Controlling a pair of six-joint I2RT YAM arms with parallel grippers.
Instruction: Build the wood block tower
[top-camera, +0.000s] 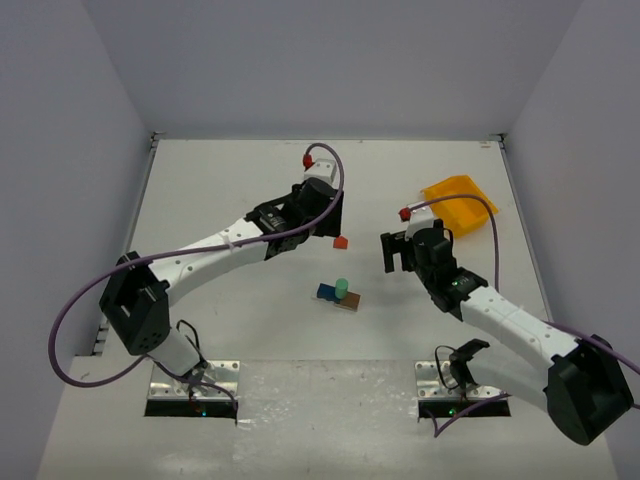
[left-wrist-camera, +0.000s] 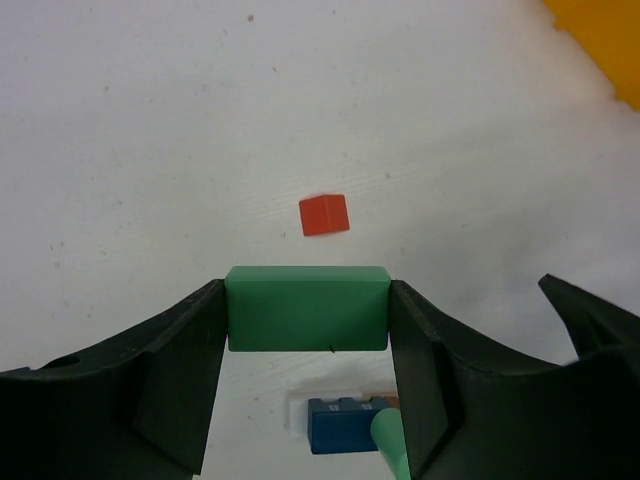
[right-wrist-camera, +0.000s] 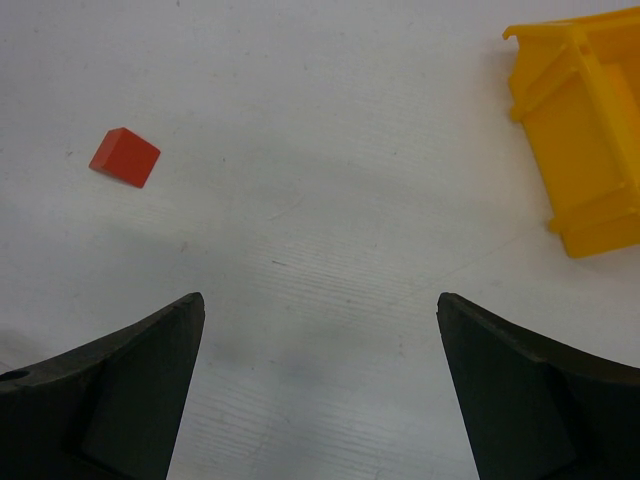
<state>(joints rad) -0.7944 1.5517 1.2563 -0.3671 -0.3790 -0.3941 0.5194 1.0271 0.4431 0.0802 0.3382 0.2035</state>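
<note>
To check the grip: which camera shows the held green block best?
Left wrist view: the green block sits clamped in the left gripper. The top view hides it behind the arm; the right wrist view misses it.

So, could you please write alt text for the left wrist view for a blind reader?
The left claw grips a green block between its black fingers over a white table. A small red block lies beyond it; a blue block and a mint piece show at the bottom.
</note>
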